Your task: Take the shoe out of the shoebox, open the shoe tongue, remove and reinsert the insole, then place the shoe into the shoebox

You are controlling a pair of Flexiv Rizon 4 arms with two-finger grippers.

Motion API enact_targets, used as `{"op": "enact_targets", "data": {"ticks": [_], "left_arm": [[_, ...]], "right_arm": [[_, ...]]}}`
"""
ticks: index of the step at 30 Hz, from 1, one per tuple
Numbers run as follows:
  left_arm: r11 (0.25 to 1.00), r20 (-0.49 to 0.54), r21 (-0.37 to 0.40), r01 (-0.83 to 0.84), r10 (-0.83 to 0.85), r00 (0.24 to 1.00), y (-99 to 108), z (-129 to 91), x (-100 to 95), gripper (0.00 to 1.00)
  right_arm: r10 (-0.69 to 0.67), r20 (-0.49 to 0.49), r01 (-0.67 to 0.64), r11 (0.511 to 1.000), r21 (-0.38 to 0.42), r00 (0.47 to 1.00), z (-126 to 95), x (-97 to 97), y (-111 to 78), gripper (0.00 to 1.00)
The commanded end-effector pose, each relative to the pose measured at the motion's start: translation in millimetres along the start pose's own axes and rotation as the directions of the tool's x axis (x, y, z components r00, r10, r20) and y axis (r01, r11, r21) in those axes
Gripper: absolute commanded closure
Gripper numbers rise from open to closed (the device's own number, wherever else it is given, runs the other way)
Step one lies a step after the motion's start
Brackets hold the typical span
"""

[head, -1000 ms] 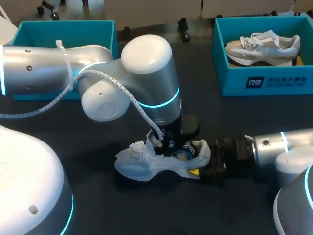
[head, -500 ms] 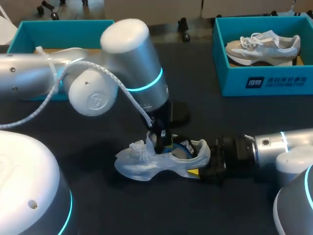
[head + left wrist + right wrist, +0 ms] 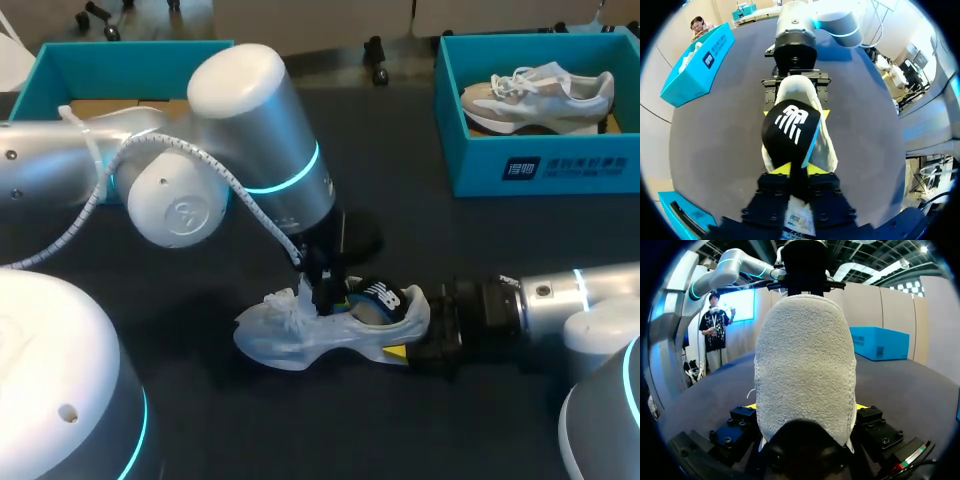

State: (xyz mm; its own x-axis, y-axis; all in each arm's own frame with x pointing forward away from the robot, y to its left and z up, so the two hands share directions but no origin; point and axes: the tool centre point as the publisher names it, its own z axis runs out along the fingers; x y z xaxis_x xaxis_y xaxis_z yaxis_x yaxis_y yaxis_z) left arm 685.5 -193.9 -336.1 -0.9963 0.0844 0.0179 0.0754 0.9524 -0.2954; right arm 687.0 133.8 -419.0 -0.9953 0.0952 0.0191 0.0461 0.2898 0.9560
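The shoe sits on the dark matte table between the two arms, outside both boxes. It is pale, with a thin, almost see-through upper and loose white laces. The right gripper is clamped across its heel. That arm's wrist camera shows the heel as a rounded dome of nubbly, towel-like white fabric with a yellow tip on either side, a texture the overhead view does not give. The left gripper stands over the shoe's mouth, pinched together on the insole, a flat, rounded black piece with a white mark and a bright blue edge, lifted partly out of the opening. Only the left wrist view shows the yellow tips squeezing its narrow end. From above, the insole is a rounded black-and-blue piece with its white mark in view. The teal left shoebox stands at the far edge, and the right shoebox holds a second shoe
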Motion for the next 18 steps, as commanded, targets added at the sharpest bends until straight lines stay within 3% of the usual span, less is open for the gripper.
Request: {"op": "enact_targets", "data": {"ticks": [1,8,18], "left_arm": [[1.0,0.035,0.002,-0.005,0.005,0.999,-2,-7,6.5,0.63],[0.999,0.105,0.005,-0.032,0.031,0.994,-10,-20,12.8,0.64],[0.998,0.12,-0.001,-0.068,0.067,0.99,-16,-30,15.5,0.64]], "right_arm": [[0.001,0.0,-0.001,1.0,0.007,1.0,1,1.4,2.1,1.0],[0.001,0.0,-0.001,1.0,0.007,1.0,1,1.4,2.1,1.0],[0.001,0.0,-0.001,1.0,0.007,1.0,1,1.4,2.1,1.0]]}}
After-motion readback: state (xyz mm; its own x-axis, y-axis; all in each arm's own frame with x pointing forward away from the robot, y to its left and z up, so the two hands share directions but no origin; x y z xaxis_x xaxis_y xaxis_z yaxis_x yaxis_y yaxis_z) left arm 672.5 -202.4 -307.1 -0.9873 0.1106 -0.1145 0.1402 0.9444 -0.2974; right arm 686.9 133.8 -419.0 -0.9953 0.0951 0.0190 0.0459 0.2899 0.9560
